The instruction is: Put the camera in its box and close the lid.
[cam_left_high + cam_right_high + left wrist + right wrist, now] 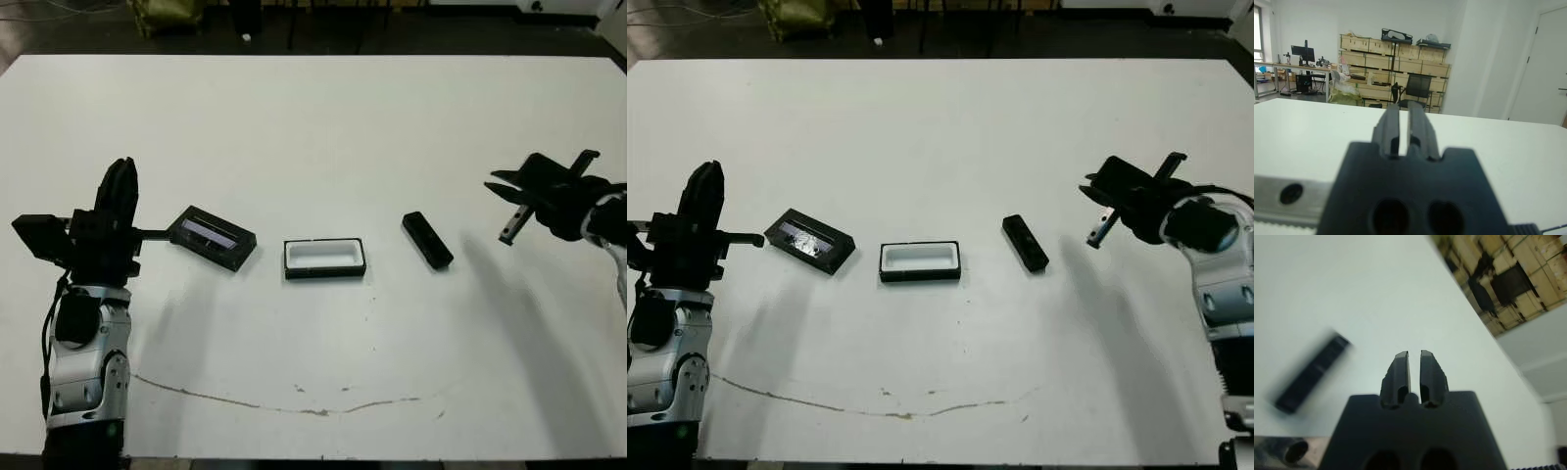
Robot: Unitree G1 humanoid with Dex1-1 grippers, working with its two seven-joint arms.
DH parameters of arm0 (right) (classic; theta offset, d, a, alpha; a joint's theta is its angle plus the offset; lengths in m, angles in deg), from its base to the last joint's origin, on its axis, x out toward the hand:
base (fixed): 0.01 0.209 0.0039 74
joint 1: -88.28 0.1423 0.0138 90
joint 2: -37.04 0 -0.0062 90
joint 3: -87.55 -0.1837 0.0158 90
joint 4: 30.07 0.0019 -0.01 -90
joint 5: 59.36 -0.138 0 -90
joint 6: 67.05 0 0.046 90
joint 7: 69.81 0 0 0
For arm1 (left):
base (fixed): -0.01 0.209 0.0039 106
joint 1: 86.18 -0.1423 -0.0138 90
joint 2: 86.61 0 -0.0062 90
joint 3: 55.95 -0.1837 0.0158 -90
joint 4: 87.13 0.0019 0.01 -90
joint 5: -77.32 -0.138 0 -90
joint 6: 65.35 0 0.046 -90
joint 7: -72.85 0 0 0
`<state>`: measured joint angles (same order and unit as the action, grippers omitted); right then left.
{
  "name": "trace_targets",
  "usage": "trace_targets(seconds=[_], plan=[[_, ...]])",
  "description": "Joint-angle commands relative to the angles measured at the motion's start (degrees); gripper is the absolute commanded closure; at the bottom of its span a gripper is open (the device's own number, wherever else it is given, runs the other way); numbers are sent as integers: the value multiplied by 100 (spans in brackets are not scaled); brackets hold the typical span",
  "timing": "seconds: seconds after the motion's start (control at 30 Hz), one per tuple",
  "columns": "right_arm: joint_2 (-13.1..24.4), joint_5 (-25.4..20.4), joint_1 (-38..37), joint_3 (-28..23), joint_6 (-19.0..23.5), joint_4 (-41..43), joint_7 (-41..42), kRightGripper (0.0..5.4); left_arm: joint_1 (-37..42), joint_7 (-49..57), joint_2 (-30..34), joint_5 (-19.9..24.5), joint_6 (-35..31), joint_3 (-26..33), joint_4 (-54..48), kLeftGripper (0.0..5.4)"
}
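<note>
White table point(313, 117), empty box point(324, 258) between lid point(212, 236) and camera point(427, 239)

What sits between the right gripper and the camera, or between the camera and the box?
Nothing visible. The right gripper hangs right of the camera with only bare table between them. The box, open and empty, lies left of the camera, apart from it. The lid lies left of the box.

On the white table point(313, 117) lie three small things, one of each kind: one lid point(212, 236) toward the left edge, one open box point(324, 258) mid-table, one camera point(427, 239) toward the right edge. Two grippers are in view, left point(120, 186) and right point(509, 186)
</note>
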<state>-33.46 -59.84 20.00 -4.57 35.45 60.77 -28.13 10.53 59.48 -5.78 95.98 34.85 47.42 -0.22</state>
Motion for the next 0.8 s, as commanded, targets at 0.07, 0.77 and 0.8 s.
trace_targets(seconds=[0.07,0.77,0.8], plan=[[-715,-955,-651,-370,607,652,-341,540,-102,-22,41,-17,-36,6,96,537],[-1787,-741,-1922,-169,416,1580,-2391,540,-128,-8,5,73,-144,15,41,537],[-1777,-728,-1930,-157,371,1555,-2369,540,-130,3,7,63,-151,10,32,537]])
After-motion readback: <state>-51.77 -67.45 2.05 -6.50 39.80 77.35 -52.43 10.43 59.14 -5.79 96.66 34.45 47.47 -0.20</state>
